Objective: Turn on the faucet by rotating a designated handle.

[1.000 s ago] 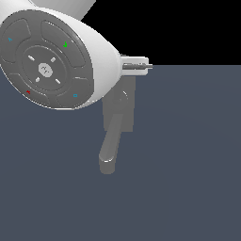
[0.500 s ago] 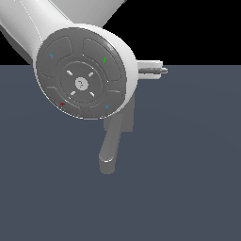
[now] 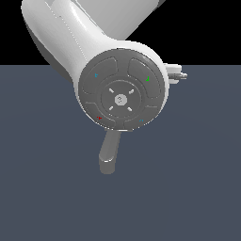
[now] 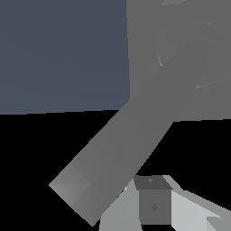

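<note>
The white arm (image 3: 80,37) hides most of the faucet (image 3: 110,153), and the gripper (image 4: 155,205) is cut off by the wrist view's edge.

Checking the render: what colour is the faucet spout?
Plain matte grey; the spout shows best in the exterior view.

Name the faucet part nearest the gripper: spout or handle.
The handle, the straight square-ended bar beside the gripper in the wrist view, not the rounded, shiny-tipped spout.

No readable text, labels, brands or numbers anywhere, only tiny coloured marks on the arm's grey disc (image 3: 120,98)
</note>
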`<state>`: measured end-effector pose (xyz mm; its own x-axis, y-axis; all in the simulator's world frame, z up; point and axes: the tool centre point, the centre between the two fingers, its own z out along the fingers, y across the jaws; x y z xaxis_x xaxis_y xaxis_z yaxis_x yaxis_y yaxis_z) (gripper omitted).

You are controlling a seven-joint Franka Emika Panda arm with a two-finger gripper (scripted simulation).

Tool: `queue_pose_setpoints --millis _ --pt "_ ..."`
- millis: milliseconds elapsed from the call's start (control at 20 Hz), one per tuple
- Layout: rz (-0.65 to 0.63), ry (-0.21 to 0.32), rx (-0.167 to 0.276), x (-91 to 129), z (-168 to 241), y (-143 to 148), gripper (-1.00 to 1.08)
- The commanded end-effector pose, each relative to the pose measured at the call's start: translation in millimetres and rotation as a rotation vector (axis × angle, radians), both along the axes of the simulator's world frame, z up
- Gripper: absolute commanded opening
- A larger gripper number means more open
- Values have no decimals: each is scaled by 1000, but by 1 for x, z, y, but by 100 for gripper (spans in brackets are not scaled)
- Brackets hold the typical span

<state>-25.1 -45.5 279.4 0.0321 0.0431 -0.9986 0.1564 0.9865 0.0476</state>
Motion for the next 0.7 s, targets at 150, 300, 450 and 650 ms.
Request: queue_pose_setpoints --millis 150,300,450,650 --pt "15 -23 -14 5 7 -10 -100" --pt "21 -15 -21 5 -1 -17 -100" --pt "27 -6 -29 5 -8 -23 -100" --pt "34 5 -39 5 -17 -32 -100"
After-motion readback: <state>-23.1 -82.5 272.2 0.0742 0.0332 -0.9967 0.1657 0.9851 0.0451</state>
